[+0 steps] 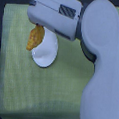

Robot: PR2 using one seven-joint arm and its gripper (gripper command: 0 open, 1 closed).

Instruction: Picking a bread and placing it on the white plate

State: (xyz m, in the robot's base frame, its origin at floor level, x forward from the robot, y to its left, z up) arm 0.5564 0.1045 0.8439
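Observation:
The bread [33,38], an elongated golden-orange piece with a rough crust, hangs tilted at the left edge of the white plate [46,52] in the exterior view. Its upper end disappears under the grey arm housing [55,15]. The gripper's fingers are hidden by that housing, so I cannot see how they stand around the bread. The plate is oval and plain; its upper part is covered by the arm. I cannot tell whether the bread's lower end touches the plate's rim.
A light green cloth [24,88] covers the table. The robot's thick grey-white arm [100,62] runs down the exterior view's right side, blocking that part of the cloth. Dark floor shows beyond the cloth's edges.

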